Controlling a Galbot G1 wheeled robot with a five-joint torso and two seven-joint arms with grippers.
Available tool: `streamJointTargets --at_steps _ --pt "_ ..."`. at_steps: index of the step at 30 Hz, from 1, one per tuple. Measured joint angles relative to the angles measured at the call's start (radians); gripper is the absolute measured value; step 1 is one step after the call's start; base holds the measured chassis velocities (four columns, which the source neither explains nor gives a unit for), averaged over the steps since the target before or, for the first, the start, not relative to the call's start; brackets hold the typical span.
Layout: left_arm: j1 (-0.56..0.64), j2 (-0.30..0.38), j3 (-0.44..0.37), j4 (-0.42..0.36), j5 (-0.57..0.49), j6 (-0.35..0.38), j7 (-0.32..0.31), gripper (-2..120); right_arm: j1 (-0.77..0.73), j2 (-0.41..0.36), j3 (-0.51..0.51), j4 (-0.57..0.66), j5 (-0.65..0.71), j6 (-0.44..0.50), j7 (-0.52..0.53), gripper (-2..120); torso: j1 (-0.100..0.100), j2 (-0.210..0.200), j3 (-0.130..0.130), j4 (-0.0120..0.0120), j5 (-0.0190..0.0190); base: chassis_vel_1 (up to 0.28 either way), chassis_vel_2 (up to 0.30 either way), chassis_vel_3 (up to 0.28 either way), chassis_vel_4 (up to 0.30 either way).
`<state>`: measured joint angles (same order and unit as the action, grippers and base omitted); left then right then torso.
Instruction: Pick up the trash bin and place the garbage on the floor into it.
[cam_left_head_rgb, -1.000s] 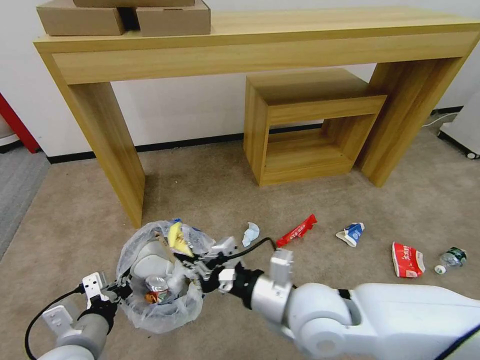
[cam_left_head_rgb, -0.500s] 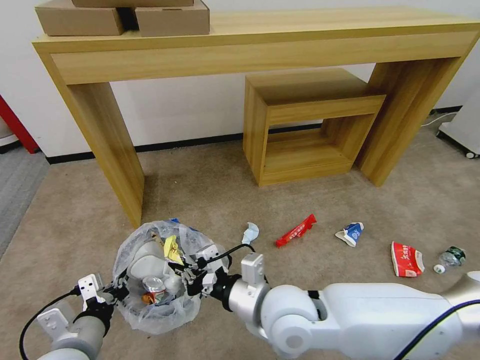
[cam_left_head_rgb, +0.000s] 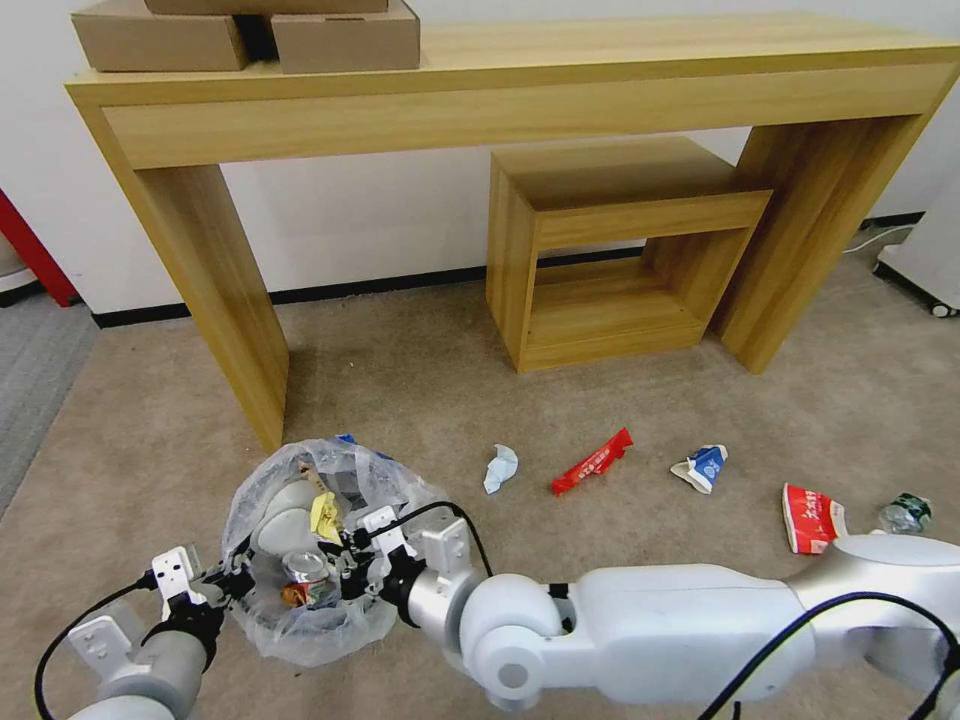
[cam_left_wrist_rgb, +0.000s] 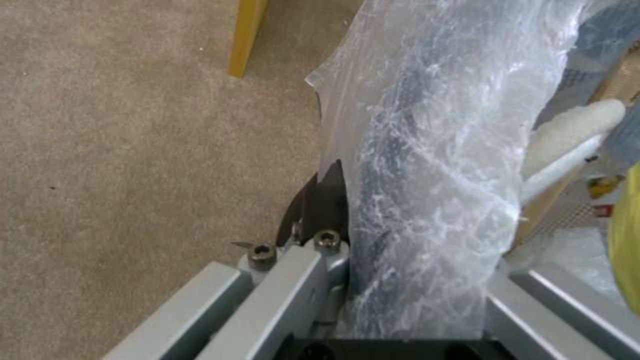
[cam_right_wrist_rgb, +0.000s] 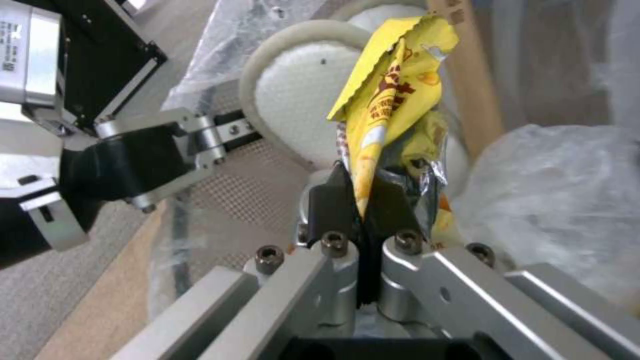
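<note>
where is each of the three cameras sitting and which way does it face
Head view: on the head, facing forward and down at the floor; both arms show, meeting at the trash bin.
Left wrist view: on the left wrist, facing along the left gripper clamping the bin's lined rim.
Right wrist view: on the right wrist, facing into the bin; the right gripper pinches a yellow wrapper.
Shared: the wrapper.

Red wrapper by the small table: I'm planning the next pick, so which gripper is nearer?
Right. The right gripper is inside the trash bin; the left gripper, on the bin's rim, is farther from the red wrapper.
</note>
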<state>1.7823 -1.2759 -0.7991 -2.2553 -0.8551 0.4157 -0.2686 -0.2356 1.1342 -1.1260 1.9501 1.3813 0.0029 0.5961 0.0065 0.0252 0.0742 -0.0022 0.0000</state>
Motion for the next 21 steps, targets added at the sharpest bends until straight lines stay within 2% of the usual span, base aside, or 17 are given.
streamJointTargets --at_steps 8,11,16,20,21 --pt "-0.01 0.004 0.002 0.012 -0.003 -0.001 0.0 0 -0.008 0.036 -0.003 -0.027 -0.005 -0.012 0.013 3 0.0 0.0 0.0 0.0001 0.0 0.0 0.0 0.0 0.0" --pt "-0.016 0.009 0.003 0.014 -0.008 -0.001 -0.003 0 -0.009 0.018 -0.001 -0.02 -0.009 -0.014 0.013 19 0.0 0.0 0.0 0.0 0.0001 0.0 0.0 0.0 0.0" --pt "-0.019 0.014 0.002 0.019 -0.012 0.0 -0.005 0 -0.012 -0.008 0.004 -0.008 -0.014 -0.015 0.013 30 0.0 0.0 0.0 0.0 0.0001 0.0 0.0 0.0 0.0" --pt "-0.026 0.014 0.005 0.029 -0.012 0.0 -0.006 0 -0.013 -0.037 0.012 0.017 -0.027 -0.015 0.011 51 0.0 0.0 0.0 0.0 0.0002 0.0 0.0 0.0 0.0" --pt "-0.026 0.014 0.005 0.029 -0.012 0.0 -0.006 0 -0.013 -0.037 0.012 0.017 -0.027 -0.015 0.011 51 0.0 0.0 0.0 0.0 0.0002 0.0 0.0 0.0 0.0"
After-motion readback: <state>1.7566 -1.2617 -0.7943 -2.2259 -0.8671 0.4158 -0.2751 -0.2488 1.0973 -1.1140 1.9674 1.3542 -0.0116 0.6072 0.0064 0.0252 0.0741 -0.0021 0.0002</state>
